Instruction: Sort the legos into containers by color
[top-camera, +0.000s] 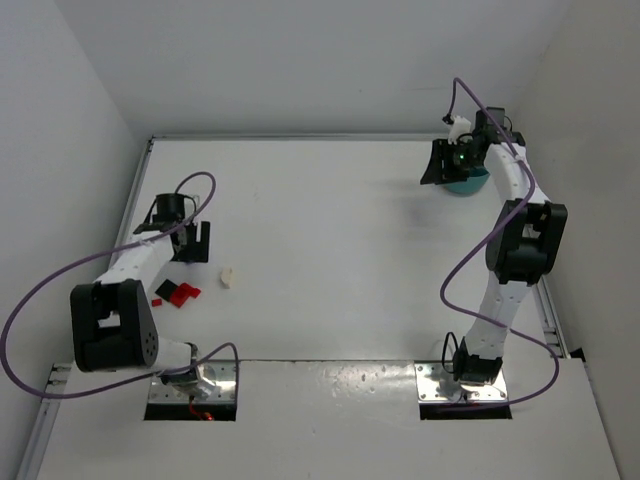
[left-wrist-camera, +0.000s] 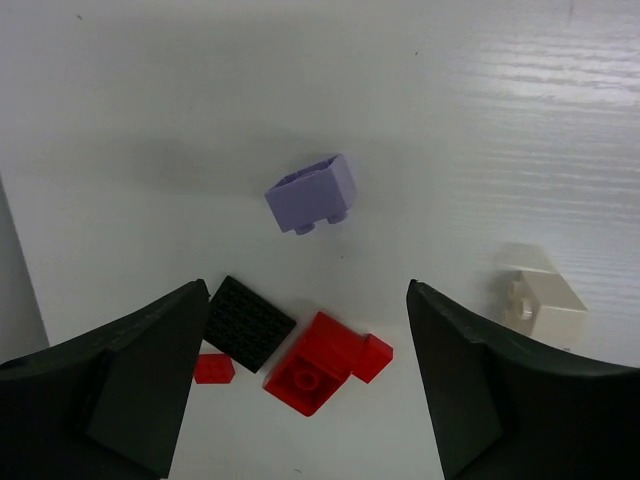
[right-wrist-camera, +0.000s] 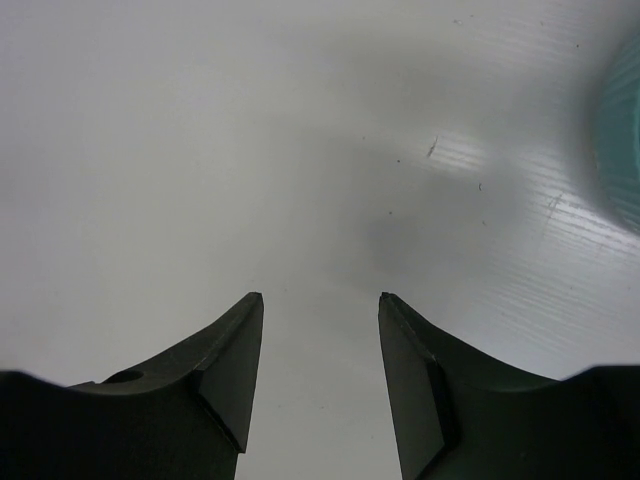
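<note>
In the left wrist view a pale purple lego (left-wrist-camera: 312, 193) lies on the white table beyond my fingertips. Nearer the camera lie a large red lego (left-wrist-camera: 312, 368), a small red cube (left-wrist-camera: 372, 357) touching it, a tiny red lego (left-wrist-camera: 213, 368) and a flat black piece (left-wrist-camera: 248, 322). A cream-white lego (left-wrist-camera: 545, 305) lies to the right. My left gripper (left-wrist-camera: 306, 287) hangs open above the red pieces, holding nothing. From above, the red legos (top-camera: 181, 293) and the cream one (top-camera: 228, 277) lie beside the left gripper (top-camera: 190, 243). My right gripper (top-camera: 445, 165) stands open and empty next to the teal dish (top-camera: 467, 184).
The left wall runs close to the left arm. The teal dish (right-wrist-camera: 622, 150) shows only as a blurred edge at the right of the right wrist view, with bare table under the right gripper (right-wrist-camera: 320, 296). Purple cables loop off both arms.
</note>
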